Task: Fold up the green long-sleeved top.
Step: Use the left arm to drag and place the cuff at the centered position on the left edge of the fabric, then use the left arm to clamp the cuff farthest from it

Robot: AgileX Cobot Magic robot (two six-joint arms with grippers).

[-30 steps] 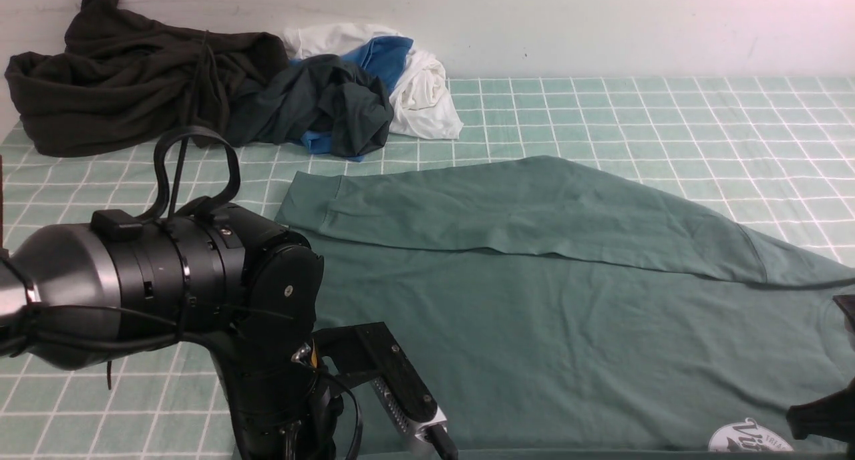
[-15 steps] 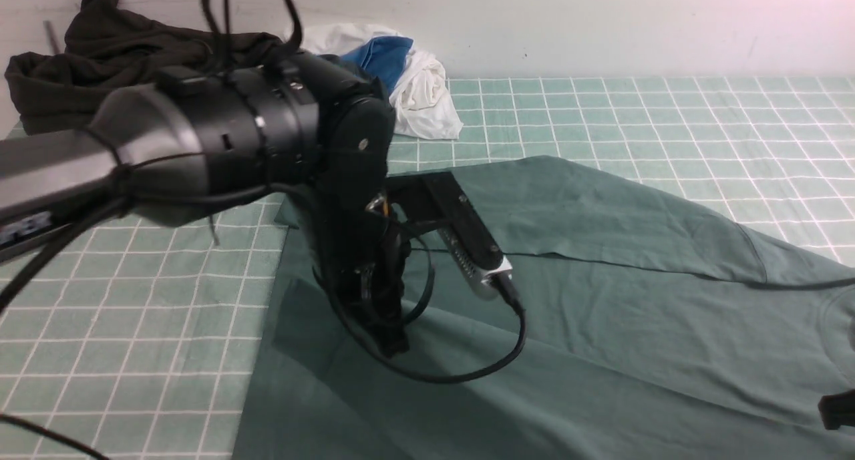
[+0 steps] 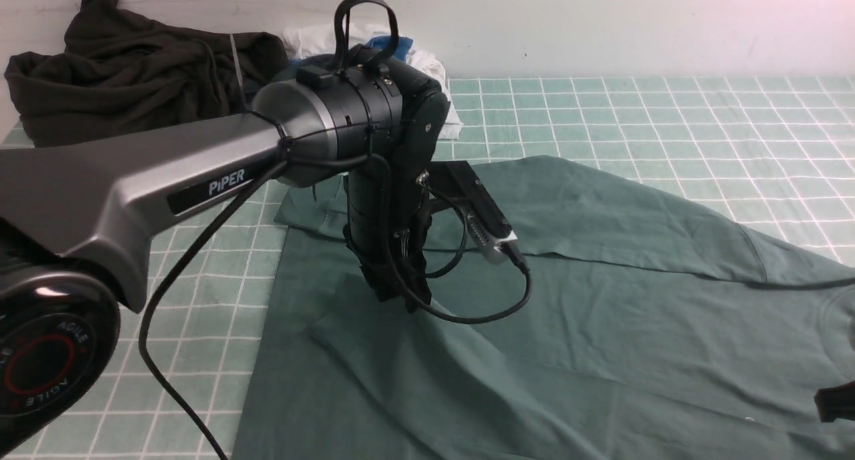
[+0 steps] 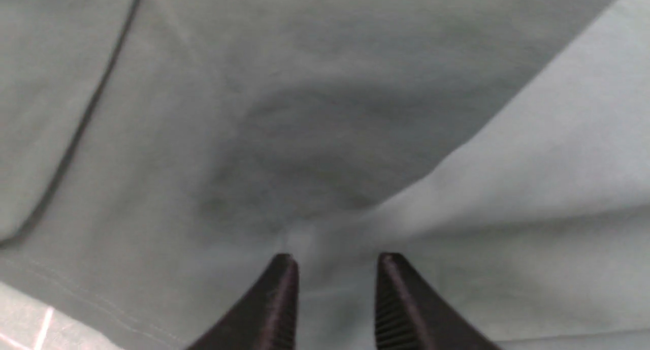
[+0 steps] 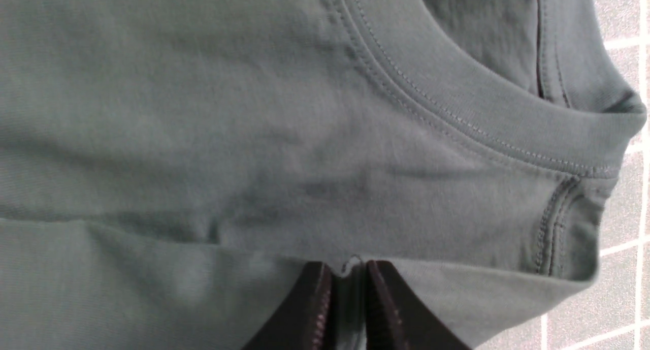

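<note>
The green long-sleeved top (image 3: 601, 313) lies spread across the checked table, one sleeve (image 3: 601, 213) laid across its far part. My left gripper (image 3: 401, 298) points down over the top's left part and is partly open over a fold of its fabric, which rises in a ridge to the jaws. In the left wrist view the gripper (image 4: 335, 261) has the green cloth (image 4: 355, 111) lying beyond its parted fingers. My right gripper (image 3: 835, 403) shows only at the frame's lower right edge. In the right wrist view it (image 5: 349, 266) is shut on a folded edge of the top near the ribbed collar (image 5: 482, 116). The logo is hidden.
A pile of clothes sits at the back left against the wall: a bulky black-olive garment (image 3: 120, 86) and white cloth (image 3: 441, 79) partly behind my left arm. The green checked tablecloth (image 3: 668, 113) shows at the back right and left front (image 3: 200, 300).
My left arm has swung from the near left up and away over the top, carrying the near hem with it. The front part has folded over and the logo has gone from view.
</note>
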